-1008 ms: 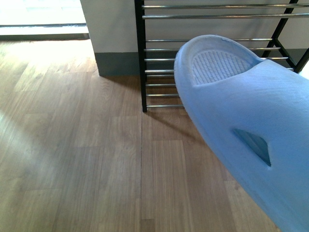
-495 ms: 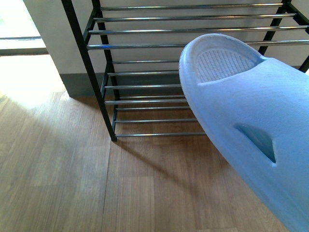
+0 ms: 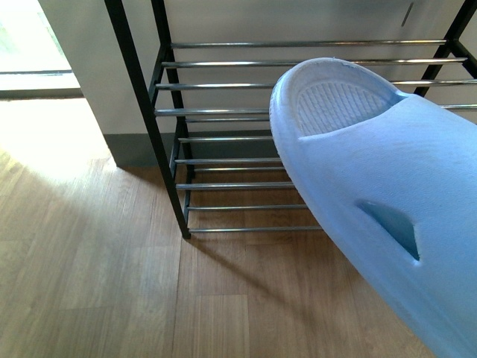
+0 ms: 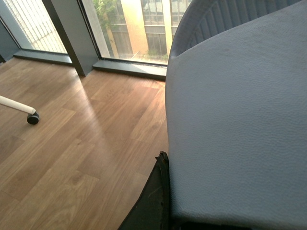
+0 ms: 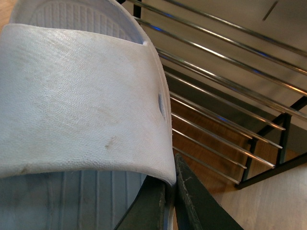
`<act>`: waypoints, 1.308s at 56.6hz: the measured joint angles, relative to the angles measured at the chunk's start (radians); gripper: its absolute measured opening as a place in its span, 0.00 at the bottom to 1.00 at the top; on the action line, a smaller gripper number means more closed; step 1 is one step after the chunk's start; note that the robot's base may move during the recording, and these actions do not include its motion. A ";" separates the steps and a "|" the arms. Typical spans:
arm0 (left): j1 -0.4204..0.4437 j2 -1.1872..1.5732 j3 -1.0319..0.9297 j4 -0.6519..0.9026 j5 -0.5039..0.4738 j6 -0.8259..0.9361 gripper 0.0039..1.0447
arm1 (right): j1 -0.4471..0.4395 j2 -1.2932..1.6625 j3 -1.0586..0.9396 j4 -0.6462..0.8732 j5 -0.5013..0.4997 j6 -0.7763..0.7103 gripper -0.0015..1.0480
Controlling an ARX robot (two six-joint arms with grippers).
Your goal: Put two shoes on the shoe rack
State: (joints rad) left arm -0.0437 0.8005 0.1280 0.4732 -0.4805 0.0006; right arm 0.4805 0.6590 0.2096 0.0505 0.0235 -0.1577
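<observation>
Item: pale blue slide (image 3: 373,194), one-piece rubber, side slit showing. Held aloft in front of the shoe rack (image 3: 223,149), toe toward its chrome rods (image 3: 246,185), not yet resting on them.

Right pincer (image 5: 170,191): dark fingers pressed on the strap edge, pinching the slide.

Left pincer (image 4: 158,201): only a dark part beside a second slide (image 4: 240,120); whether it is clamped I cannot tell.

Handling, by judgement: light, flexible, grained surface giving fair grip; strap edge is the sensible hold. Sole could slip between rods if laid unevenly.
</observation>
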 joint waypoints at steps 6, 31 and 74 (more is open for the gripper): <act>0.000 0.000 0.000 0.000 0.002 0.000 0.02 | 0.000 0.000 0.000 0.000 0.003 0.000 0.02; 0.000 0.000 0.000 0.000 0.001 0.000 0.02 | 0.000 0.000 0.000 0.000 0.002 0.000 0.02; 0.000 0.000 0.000 0.000 0.001 0.002 0.02 | 0.080 0.665 0.303 0.646 0.065 -0.016 0.02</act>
State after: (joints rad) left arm -0.0441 0.8005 0.1280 0.4732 -0.4797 0.0021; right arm 0.5606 1.3239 0.5129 0.6964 0.0883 -0.1741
